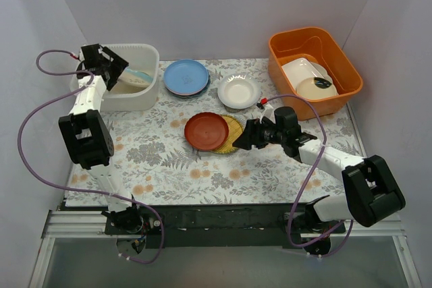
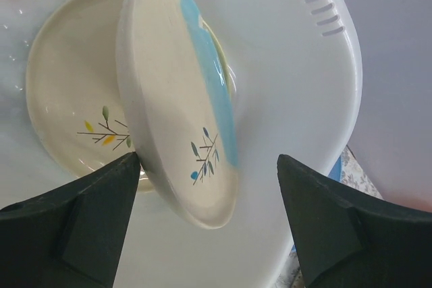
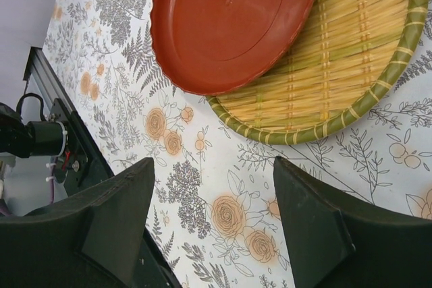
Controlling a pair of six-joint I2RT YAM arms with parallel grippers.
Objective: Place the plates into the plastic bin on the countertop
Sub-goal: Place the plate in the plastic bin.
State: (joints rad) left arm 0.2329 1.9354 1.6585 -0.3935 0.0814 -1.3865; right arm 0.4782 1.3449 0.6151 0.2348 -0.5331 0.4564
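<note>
The plastic bin (image 1: pixel 146 50) stands at the back left. My left gripper (image 1: pixel 113 67) hangs over it, open. In the left wrist view a cream plate with a leaf sprig (image 2: pixel 64 85) lies flat in the bin (image 2: pixel 304 99). A half cream, half pale blue plate (image 2: pixel 175 79) leans tilted on it, between my open fingers, not gripped. A red plate (image 1: pixel 205 131) overlaps a yellow woven plate (image 1: pixel 233 133) mid-table. My right gripper (image 1: pixel 247 136) is open and empty just beside them, over bare countertop (image 3: pixel 214 166). A blue plate (image 1: pixel 186 77) and a white scalloped plate (image 1: pixel 239 90) lie further back.
An orange tub (image 1: pixel 344 65) at the back right holds a white rectangular dish (image 1: pixel 298 70) and a cream dish with a black blob (image 1: pixel 317 87). Grey walls close in the back and sides. The metal rail (image 3: pixel 61 119) runs along the table's near edge.
</note>
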